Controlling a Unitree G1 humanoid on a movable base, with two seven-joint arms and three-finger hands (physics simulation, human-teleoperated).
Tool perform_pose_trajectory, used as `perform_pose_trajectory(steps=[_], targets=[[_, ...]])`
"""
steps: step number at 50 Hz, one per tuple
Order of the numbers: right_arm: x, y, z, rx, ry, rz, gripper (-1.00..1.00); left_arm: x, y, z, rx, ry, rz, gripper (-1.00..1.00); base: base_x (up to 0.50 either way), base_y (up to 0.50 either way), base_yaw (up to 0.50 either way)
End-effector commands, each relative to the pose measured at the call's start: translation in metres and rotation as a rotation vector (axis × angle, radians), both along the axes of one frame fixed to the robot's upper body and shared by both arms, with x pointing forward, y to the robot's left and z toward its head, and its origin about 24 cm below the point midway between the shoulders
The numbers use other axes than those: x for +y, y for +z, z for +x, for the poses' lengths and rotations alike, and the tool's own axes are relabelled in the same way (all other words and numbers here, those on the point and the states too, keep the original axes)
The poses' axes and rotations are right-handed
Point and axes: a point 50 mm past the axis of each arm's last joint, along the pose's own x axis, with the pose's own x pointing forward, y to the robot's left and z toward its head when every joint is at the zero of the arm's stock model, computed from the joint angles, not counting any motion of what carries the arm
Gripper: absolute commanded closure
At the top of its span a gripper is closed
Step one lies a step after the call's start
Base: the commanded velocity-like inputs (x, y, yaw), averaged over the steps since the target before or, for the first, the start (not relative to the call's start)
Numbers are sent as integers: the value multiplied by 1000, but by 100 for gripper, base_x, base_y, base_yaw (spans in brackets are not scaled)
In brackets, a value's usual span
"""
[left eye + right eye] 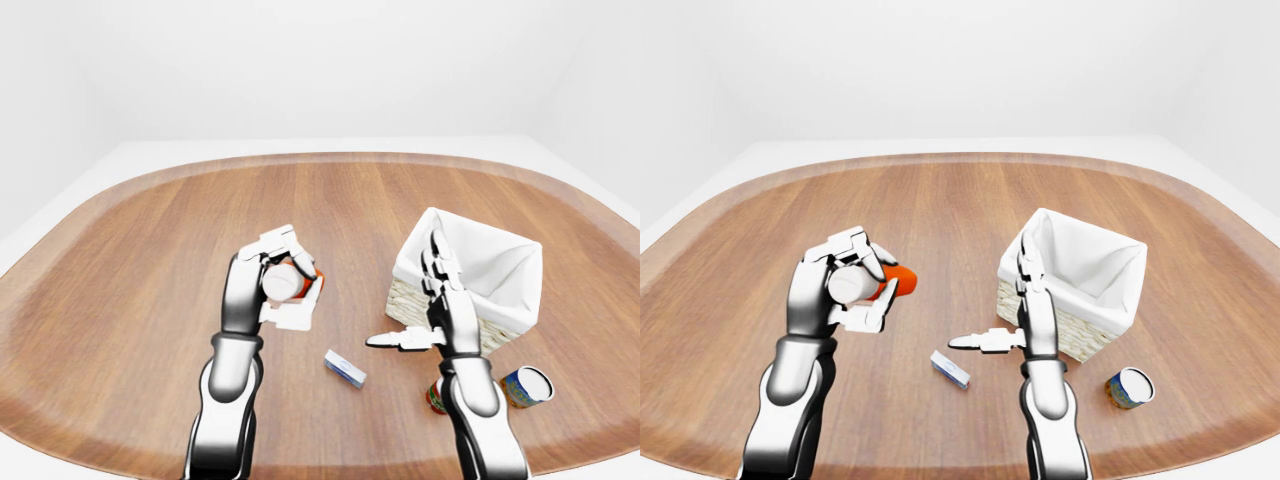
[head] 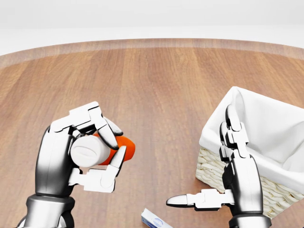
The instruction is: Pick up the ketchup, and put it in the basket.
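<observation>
Holding the ketchup (image 2: 124,146) in the left robot hand (image 2: 88,149): fingers wrapped round the bottle, white cap end turned toward the cameras, red body pointing away. In the head view the bottle appears lifted off the counter (image 2: 156,80), tho contact can't be ruled out w/ certainty. So pick-up looks done; the step in hand is the carry to the basket (image 1: 1075,290).

Basket sits on the right of all views, wicker w/ white cloth liner, open top, nothing visible inside. Right robot hand (image 2: 223,185) hangs just beside the basket's near-left wall, fingers spread, thumb sticking out leftward, gripping nothing.

Other stuff on the counter: small white-blue box (image 1: 345,368) lying btwn the two arms, a tin can (image 1: 527,385) standing upright below the basket, & a reddish item (image 1: 436,396) mostly hidden behind the right forearm in the left-eye view; can't tell what it is.

Next move, as I judge it: swing left arm rightward across the counter, keep the bottle high enough to clear the basket rim, get it over the liner, then open the fingers. Right robot hand stands close to that path, so probably shift it aside or route over it.
</observation>
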Motion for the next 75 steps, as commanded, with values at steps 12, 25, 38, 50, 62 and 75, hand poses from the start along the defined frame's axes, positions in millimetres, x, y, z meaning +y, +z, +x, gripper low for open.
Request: perform_pose_trajectory(steps=[12,25,38,50,62,75], targets=[[-1,6,-4,-25,-2,4,-100,-45,15,-11,-56,-122,-96,100,0,0,0],[0,8,-5,-35,4,6,-100,-66,10,-4,-18,-172,-104,100,0,0,0],[1,9,-6,-39,7,7,-100,-82,-1,-5,34,-206,-92,100,0,0,0],[1,8,-5,-35,9,7,-100,-98,2,-16,22,-252,-102,100,0,0,0],[-1,9,-5,-37,-13,-10,-100,-111,6,-23,12,-289,-115,100,0,0,0],[-2,12,-8,-50,-5,-1,-100,-128,4,-34,32,-346,-127,100,0,0,0]])
